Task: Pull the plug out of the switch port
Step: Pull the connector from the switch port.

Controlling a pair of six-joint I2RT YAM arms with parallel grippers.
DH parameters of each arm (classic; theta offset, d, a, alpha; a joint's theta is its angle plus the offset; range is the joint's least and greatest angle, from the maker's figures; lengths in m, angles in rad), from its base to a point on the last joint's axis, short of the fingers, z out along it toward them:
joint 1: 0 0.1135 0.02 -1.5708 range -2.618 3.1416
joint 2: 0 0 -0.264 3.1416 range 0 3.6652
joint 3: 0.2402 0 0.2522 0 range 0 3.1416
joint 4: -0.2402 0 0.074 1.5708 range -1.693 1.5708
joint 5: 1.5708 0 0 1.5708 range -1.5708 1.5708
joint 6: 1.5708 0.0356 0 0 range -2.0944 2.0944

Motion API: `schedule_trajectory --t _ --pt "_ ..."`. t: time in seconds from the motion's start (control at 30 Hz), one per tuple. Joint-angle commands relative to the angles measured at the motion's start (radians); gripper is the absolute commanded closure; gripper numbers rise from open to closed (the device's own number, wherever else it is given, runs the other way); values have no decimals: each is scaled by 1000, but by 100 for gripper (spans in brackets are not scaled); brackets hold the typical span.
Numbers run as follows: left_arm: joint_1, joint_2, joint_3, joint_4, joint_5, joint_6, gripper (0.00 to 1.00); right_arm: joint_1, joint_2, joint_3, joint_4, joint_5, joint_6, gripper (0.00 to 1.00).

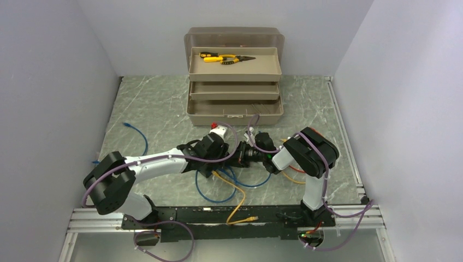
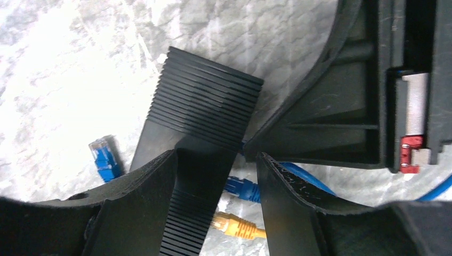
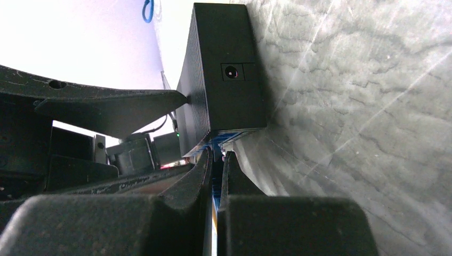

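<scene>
Switch (image 2: 205,106) lies flat mid-table on the marbled grey table (image 1: 164,109). Left gripper (image 2: 216,160) straddles it, fingers spread, not clamping. Right gripper (image 3: 217,157) is pressed together on the blue plug (image 3: 226,137) at the sockets. Recommend bracing the switch first, then pulling straight out. White walls enclose the table; a toolbox (image 1: 235,103) stands behind.

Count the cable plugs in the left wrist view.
3: a loose blue plug left of the switch, a second blue plug and a yellow plug at its right edge; the fingers may hide more.
</scene>
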Motion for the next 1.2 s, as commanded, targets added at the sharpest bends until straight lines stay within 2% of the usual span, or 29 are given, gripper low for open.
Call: schedule_trajectory --t 0.0,0.47,0.7,1.17 --pt "-5 -28 15 -56 -78 12 37 0 -26 -15 -3 6 -28 100" --pt "-25 39 41 -104 -140 7 36 2 -34 -19 1 0 -30 100" --pt "-26 97 61 -168 -248 -51 37 1 -53 -28 -26 -11 -46 100" --pt "-26 134 43 -165 -298 -83 37 3 -68 -53 -31 -27 -56 100"
